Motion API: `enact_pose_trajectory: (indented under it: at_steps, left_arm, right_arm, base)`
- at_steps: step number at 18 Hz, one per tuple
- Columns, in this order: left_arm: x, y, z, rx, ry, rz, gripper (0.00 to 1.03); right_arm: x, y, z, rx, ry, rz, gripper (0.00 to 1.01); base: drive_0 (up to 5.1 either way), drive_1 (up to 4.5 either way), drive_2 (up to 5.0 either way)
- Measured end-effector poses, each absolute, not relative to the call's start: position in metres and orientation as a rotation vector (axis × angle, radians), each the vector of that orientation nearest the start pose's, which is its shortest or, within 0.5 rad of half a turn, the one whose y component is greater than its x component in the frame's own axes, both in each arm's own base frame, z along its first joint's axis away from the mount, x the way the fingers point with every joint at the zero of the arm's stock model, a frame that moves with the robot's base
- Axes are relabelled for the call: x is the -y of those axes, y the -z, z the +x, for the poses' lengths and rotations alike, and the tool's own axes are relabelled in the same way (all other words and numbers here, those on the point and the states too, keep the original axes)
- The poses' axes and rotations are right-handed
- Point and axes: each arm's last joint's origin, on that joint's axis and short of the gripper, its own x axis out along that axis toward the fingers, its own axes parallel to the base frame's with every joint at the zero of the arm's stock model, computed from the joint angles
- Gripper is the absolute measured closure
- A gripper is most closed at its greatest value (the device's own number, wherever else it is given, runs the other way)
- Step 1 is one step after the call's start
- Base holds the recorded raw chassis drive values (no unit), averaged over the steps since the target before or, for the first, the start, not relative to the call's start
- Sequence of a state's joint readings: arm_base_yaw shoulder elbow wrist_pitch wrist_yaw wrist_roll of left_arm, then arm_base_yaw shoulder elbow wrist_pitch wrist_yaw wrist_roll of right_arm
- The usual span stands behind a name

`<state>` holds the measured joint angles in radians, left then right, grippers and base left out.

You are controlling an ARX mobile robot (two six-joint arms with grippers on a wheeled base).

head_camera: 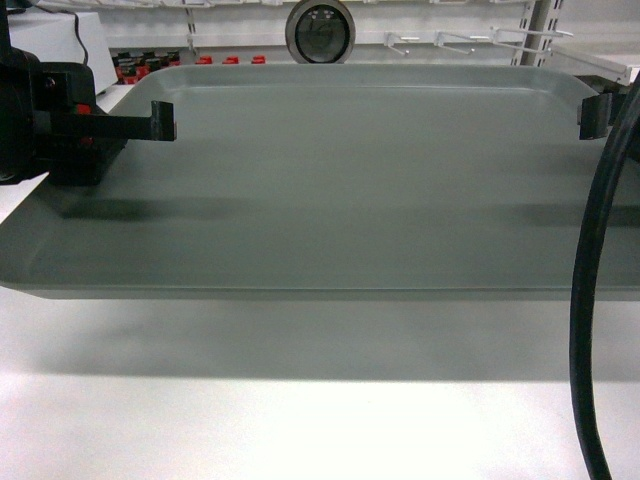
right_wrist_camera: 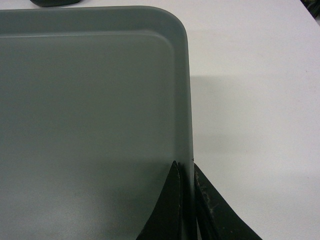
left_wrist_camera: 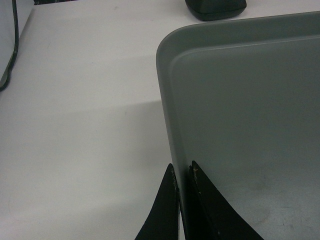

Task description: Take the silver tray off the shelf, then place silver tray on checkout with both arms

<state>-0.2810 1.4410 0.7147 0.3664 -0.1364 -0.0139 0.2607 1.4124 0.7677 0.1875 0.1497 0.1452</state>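
Nearest the head camera, a thick black cable (head_camera: 592, 300) curves down the right side, out of focus, and hides part of what lies behind it. Past it the white checkout (head_camera: 300, 410) fills the lower part of the view, with a soft shadow under the silver tray (head_camera: 340, 180), which is held level above the tabletop. Its near corners run out of the picture on both sides. The left gripper (head_camera: 160, 122) reaches in from the left with one dark finger over the tray's left rim; the finger below is hidden by the tray. On the right only the tip of the right gripper (head_camera: 592, 115) shows at the tray's right rim, the rest cut off by the frame edge and the cable. Behind the tray stand white shelf boards, a round grey object (head_camera: 320, 32) and some small red and black items (head_camera: 140, 65), too blurred to name.

From the left wrist camera, the two dark fingers (left_wrist_camera: 162, 210) rise from the bottom edge, one on each side of the tray's left rim, clamped on it. A rounded far corner of the tray shows above the white tabletop. A dark object (left_wrist_camera: 216, 9) at the top edge is cut off.

From the right wrist camera, the pair of fingers (right_wrist_camera: 167, 210) likewise pinches the tray's right rim, one inside and one outside. The tray's other far corner is in view, white tabletop to its right.
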Motion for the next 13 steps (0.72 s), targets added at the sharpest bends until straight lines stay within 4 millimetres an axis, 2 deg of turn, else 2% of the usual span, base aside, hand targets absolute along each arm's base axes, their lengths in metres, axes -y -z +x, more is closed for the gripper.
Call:
enact_pose_trajectory:
  at_steps: [4, 6, 8, 10, 13]
  left_arm:
    - [0.079, -0.213, 0.288, -0.353, 0.141, 0.061, 0.99]
    - [0.079, -0.213, 0.288, -0.356, 0.123, 0.063, 0.99]
    - [0.086, -0.214, 0.289, -0.419, -0.051, 0.103, 0.99]
    - [0.091, -0.208, 0.293, -0.414, -0.152, 0.140, 0.99]
    - [0.093, -0.186, 0.302, -0.463, -0.192, 0.188, 0.99]
  right_arm:
    - [-0.072, -0.222, 0.288, -0.454, -0.077, 0.049, 0.98]
    - [-0.069, -0.222, 0.290, -0.387, -0.141, 0.064, 0.98]
    - [-0.069, -0.218, 0.298, -0.357, -0.256, 0.074, 0.98]
    - [-0.072, -0.207, 0.306, -0.390, -0.284, 0.072, 0.98]
    - [-0.075, -0.191, 0.317, -0.453, -0.289, 0.069, 0.98]
  base:
    - [0.1, 4.23, -4.1]
    - [0.1, 4.23, -4.1]
    - [0.1, 4.23, -4.1]
    - [0.0, 0.00, 0.0]
    - [0.0, 0.00, 0.0]
